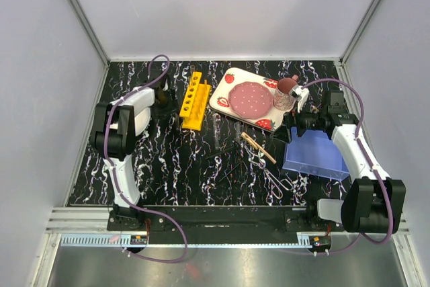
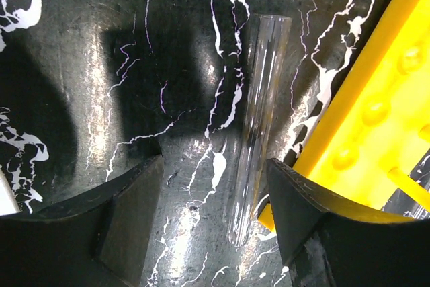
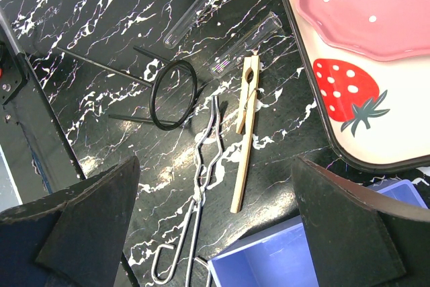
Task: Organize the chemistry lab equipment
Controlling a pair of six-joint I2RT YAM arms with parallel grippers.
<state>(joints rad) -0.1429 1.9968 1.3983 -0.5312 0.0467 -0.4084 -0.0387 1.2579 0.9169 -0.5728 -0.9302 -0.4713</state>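
**Far left: lined up for a grasp**

Left end effector hangs part open, empty, above a clear glass tube lying flat on the desk just beside the yellow holed rack; its long axis crosses the closing line, off-centre toward the rack.

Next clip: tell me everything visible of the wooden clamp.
The clamp is bare tan wood: a long thin stick with a shorter piece lying along its far half, notched at the head. It lies flat on the black marbled table, between the forceps and the tray, plain end toward the blue bin. A glass tube has its mouth near the head; contact there is unclear. Nothing holds it.
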